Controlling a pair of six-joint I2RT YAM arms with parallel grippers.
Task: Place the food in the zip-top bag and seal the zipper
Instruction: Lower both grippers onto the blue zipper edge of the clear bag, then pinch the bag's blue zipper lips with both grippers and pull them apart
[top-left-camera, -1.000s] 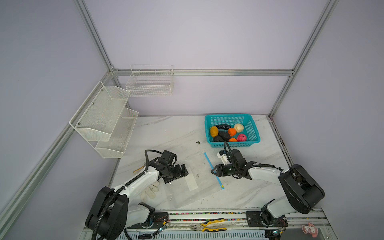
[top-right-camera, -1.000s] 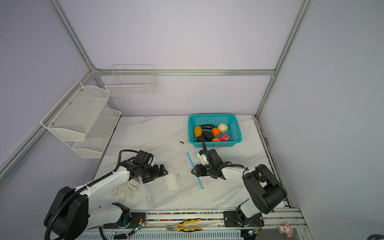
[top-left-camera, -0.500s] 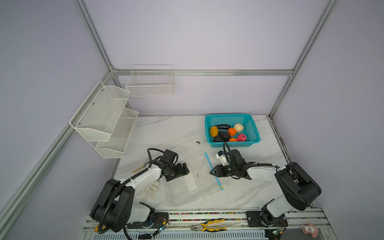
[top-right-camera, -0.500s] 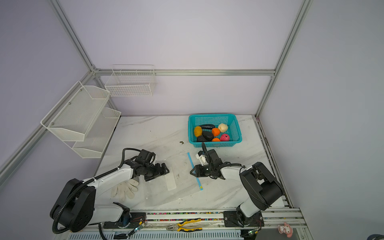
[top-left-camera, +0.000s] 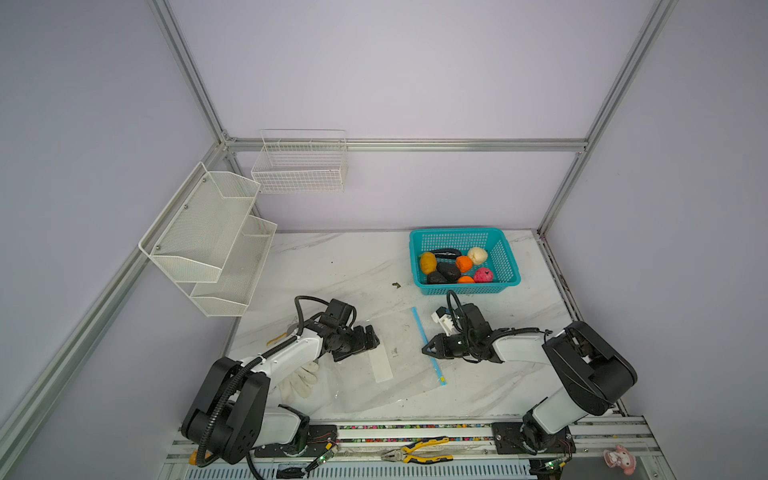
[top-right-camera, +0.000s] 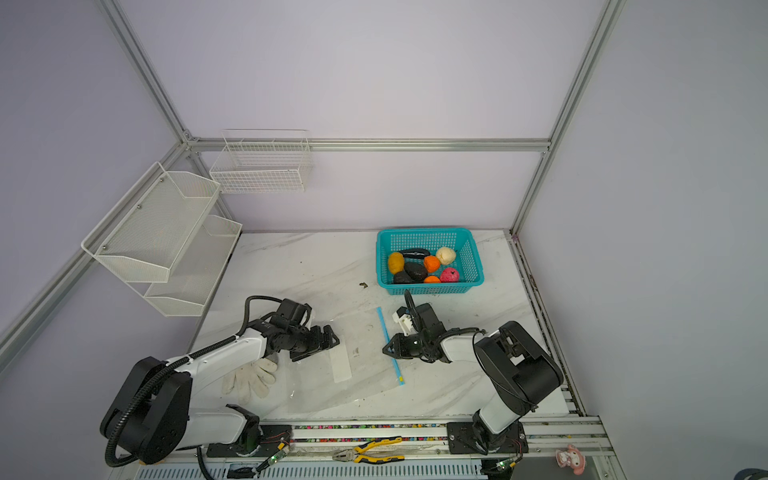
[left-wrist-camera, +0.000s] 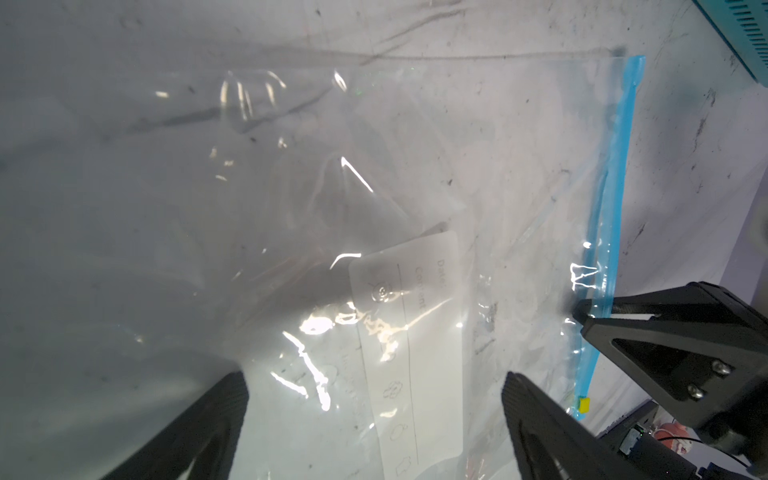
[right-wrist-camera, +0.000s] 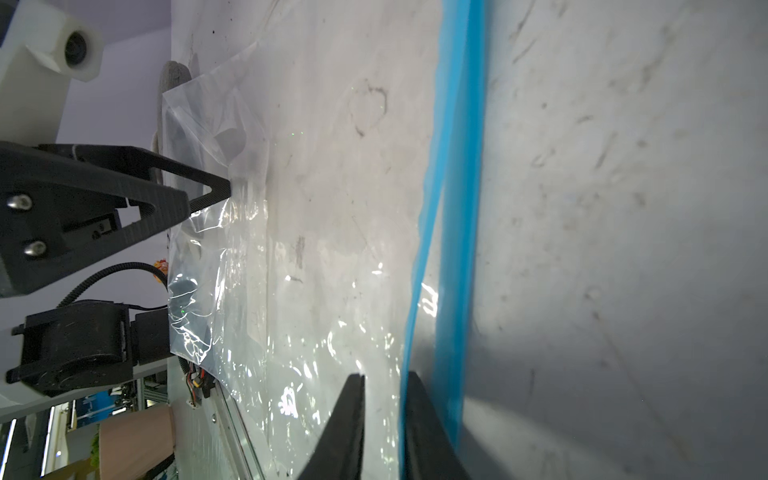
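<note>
The zip-top bag (top-left-camera: 365, 386) (top-right-camera: 316, 386) lies flat and clear on the marble, white label (left-wrist-camera: 419, 332) facing up. Its zipper (top-left-camera: 424, 343) (top-right-camera: 390, 347) (right-wrist-camera: 457, 208) is the blue strip on the right edge, with the yellow slider (left-wrist-camera: 584, 404) at the near end. My right gripper (top-left-camera: 426, 348) (top-right-camera: 385, 349) (right-wrist-camera: 386, 376) sits at that strip, jaws narrowed to a slim gap with the raised top lip between them. My left gripper (top-left-camera: 366, 343) (top-right-camera: 330, 343) (left-wrist-camera: 374, 376) hovers wide open over the label. The food (top-left-camera: 453, 266) (top-right-camera: 419, 266) lies in the basket.
The teal basket (top-left-camera: 510, 266) (top-right-camera: 473, 259) stands at the back right, just beyond my right arm. A white glove (top-left-camera: 301, 376) lies by the bag's left side. Pliers (top-left-camera: 415, 451) rest on the front rail. White wire racks (top-left-camera: 208, 232) hang on the left wall.
My right gripper's jaws have closed in from roughly half open to a slim gap at the bag's blue edge. My left arm shifted slightly; its gripper stays wide open.
</note>
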